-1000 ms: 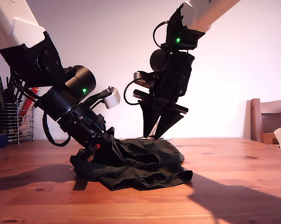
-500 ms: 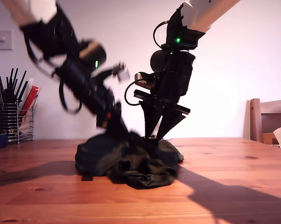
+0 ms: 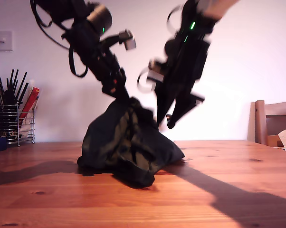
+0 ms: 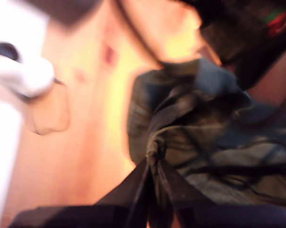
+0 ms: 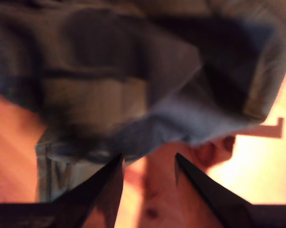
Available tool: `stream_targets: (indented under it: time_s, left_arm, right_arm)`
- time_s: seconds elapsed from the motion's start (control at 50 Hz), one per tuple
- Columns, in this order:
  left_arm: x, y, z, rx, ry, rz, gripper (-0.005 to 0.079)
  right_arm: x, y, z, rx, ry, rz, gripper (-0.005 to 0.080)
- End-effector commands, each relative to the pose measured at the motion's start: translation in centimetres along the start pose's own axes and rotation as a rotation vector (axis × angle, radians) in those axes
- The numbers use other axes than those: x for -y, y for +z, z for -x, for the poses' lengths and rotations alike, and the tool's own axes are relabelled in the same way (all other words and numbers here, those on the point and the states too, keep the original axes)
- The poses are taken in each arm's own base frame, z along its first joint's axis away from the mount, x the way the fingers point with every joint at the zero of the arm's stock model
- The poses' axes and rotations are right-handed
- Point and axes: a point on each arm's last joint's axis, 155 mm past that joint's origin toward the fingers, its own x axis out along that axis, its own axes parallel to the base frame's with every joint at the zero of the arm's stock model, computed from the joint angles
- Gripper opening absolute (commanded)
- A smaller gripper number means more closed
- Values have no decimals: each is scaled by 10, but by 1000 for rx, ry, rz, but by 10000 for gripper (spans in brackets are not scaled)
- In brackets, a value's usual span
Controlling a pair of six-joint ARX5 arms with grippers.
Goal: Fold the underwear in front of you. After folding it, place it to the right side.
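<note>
My first hand [image 3: 118, 92] has its two fingers pressed together on a bunched fold of the underwear [image 3: 128, 142], and the cloth hangs from that pinch in a tall, crumpled cone. In the first wrist view the fingers [image 4: 133, 187] meet at a gathered knot of the underwear [image 4: 204, 147], with seams and wrinkles spreading away from it. The lower part of the garment rests on the wooden bench [image 3: 219, 190], spread in a loose heap whose lowest fold lies toward the camera.

My second hand [image 3: 170, 122] hangs in the air just beside the lifted peak of the underwear, on the side toward the exterior view's right, and holds nothing. Its fingers stand apart with a clear gap, and in the second wrist view the fingers [image 5: 102, 183] frame bare bench [image 5: 157, 190] below a blurred edge of the underwear [image 5: 133, 85]. Both arms are smeared by motion in the exterior view.

Well away from the underwear, at the exterior view's left edge, a wire rack [image 3: 14, 123] of dark utensils stands on the bench. At the exterior view's right edge, beyond the bench, the back of a wooden chair [image 3: 275, 121] shows. Shadows of the arms fall across the bench on either side of the underwear.
</note>
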Motion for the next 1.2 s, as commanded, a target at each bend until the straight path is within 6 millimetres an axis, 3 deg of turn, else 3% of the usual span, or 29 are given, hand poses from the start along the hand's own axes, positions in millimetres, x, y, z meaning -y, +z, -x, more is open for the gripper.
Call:
stream_targets:
  time_s: [0.0,0.22,0.44,0.56,0.86,1.18]
  left_arm:
    - [5,-8,3,-27,-18,8,-24]
    - [-16,-23,12,-87,46,32,-24]
    - [-39,0,38,-59,84,112,-24]
    - [-38,13,54,-66,57,178,-24]
    - [30,16,70,-163,-189,266,-24]
    - [133,55,90,-138,-578,331,-24]
  right_arm:
    - [-10,-3,0,-9,25,5,321]
    - [-17,-17,-2,-69,30,33,321]
    - [-2,-40,5,-154,-1,-17,321]
    - [17,-44,9,-158,-38,-48,321]
    - [57,-50,22,-137,-60,-134,320]
    - [68,-52,26,-127,-60,-160,320]
